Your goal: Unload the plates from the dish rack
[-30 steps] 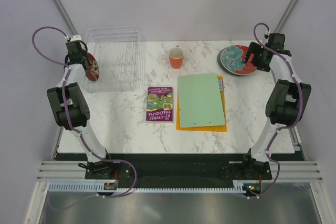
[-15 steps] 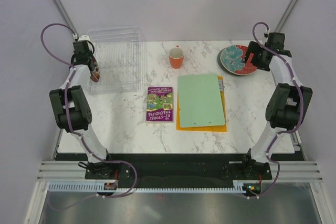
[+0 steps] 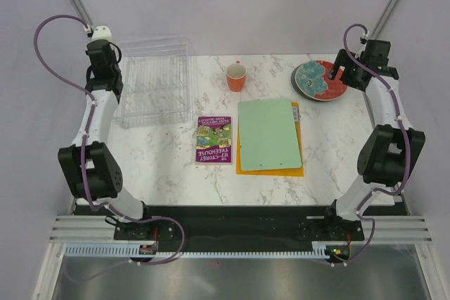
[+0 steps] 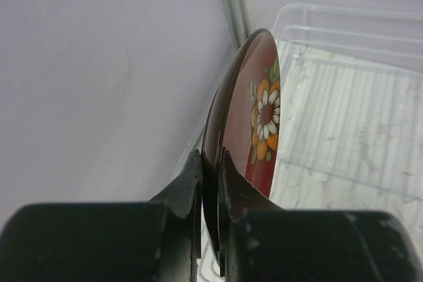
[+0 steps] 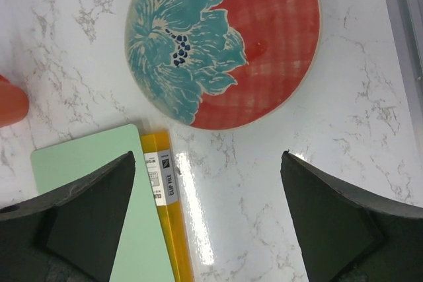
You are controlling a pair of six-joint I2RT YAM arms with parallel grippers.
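Observation:
My left gripper is shut on the rim of the red plate, which has an orange and white flower on it. It holds the plate upright, edge-on, above the left side of the clear dish rack. In the top view the left gripper is at the rack's far left corner and the arm hides the plate. The teal plate with red patches lies flat at the far right. My right gripper is open and empty just beside this plate. I see no plain grey-green plate.
An orange cup stands at the back middle. A purple book lies in the middle. A green board lies on a yellow clip file to its right. Frame posts stand at both back corners.
My left arm has lifted the red plate up and back from the rack's left front side to its far left corner. My right gripper has risen a little.

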